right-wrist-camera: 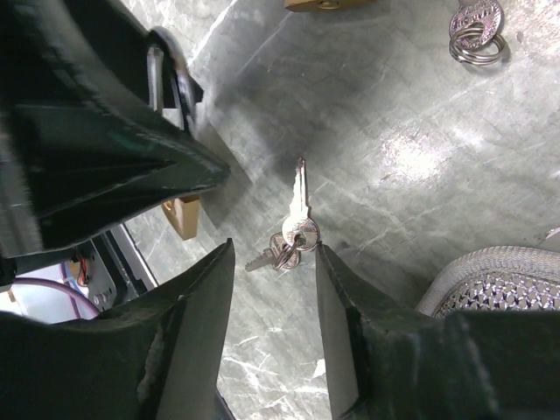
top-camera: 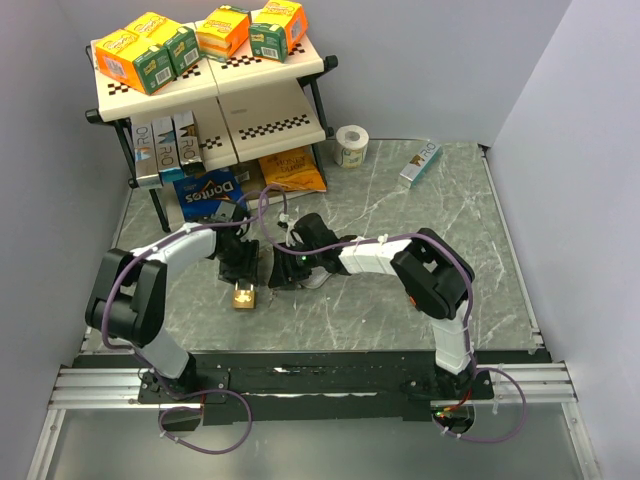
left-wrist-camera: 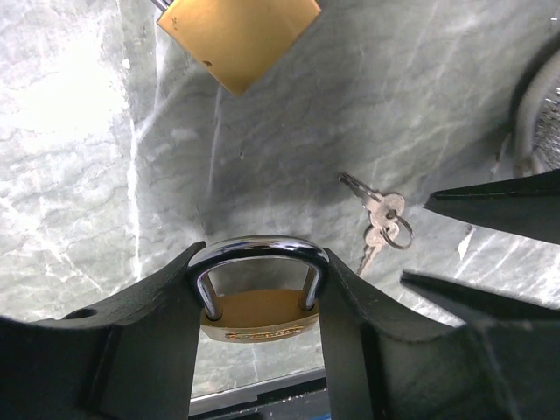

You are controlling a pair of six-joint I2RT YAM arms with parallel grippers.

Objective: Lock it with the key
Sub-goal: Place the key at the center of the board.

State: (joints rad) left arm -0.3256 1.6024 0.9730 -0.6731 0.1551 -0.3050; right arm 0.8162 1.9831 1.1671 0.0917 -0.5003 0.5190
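A two-tier shelf rack (top-camera: 262, 122) stands at the back left corner of the grey marbled table (top-camera: 450, 215). Its top tier carries a row of orange and green cartons (top-camera: 160, 50). Slim boxes (top-camera: 165, 145) stand upright on the lower tier (each marked PRO). A blue Doritos bag (top-camera: 208, 190) and an orange snack bag (top-camera: 292, 170) lean at the rack's foot. Just right of them sits a pale roll (top-camera: 351, 146), and further right a small PRO box (top-camera: 420, 163) lies flat.

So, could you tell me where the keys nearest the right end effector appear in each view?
Top external: I cannot make them out.
Left wrist: keys, right of centre.
Right wrist: near the centre.
Shared landmark: the brass padlock, left of the keys in both wrist views.
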